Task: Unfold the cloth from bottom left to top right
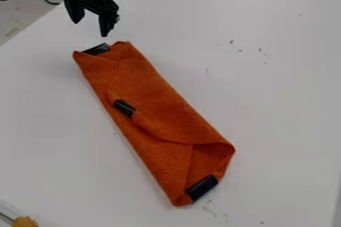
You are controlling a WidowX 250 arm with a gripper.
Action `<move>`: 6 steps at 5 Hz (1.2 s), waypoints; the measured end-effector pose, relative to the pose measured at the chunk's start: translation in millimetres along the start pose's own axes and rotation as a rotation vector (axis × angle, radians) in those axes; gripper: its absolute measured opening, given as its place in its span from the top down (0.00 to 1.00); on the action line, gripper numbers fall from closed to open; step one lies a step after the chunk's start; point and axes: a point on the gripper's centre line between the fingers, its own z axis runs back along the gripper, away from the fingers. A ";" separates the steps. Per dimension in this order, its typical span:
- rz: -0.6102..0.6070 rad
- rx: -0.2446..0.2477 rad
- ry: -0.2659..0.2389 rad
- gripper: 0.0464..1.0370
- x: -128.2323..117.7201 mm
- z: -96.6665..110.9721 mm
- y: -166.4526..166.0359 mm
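My gripper (90, 26) hangs at the upper left, just above and apart from the cloth's top end, its two fingers spread open with nothing between them. The orange cloth (163, 102) lies folded in a long strip, running from the upper left down to the lower middle. One black clip-like piece (124, 107) sits on a folded flap near the strip's left edge. Another black piece (202, 187) is at the bottom end, and a third (97, 49) is at the top end, close under the gripper.
The cloth lies on a white table (279, 86) with small dark marks. At the bottom left corner are a yellowish piece (25, 221) and part of a clear container. Dark cables lie beyond the table at the upper left.
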 end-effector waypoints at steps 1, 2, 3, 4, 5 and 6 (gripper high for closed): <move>-0.003 -0.018 0.038 0.04 -8.4 -14.8 -6.3; 0.004 -0.020 0.046 0.04 -10.4 -16.0 -7.2; 0.011 -0.008 0.084 0.04 -13.4 -12.1 -12.4; 0.087 0.025 0.110 0.04 -25.3 25.9 -30.4; 0.232 0.012 0.179 0.04 -68.7 51.9 -59.1; 0.336 0.018 0.179 0.04 -100.7 77.1 -82.5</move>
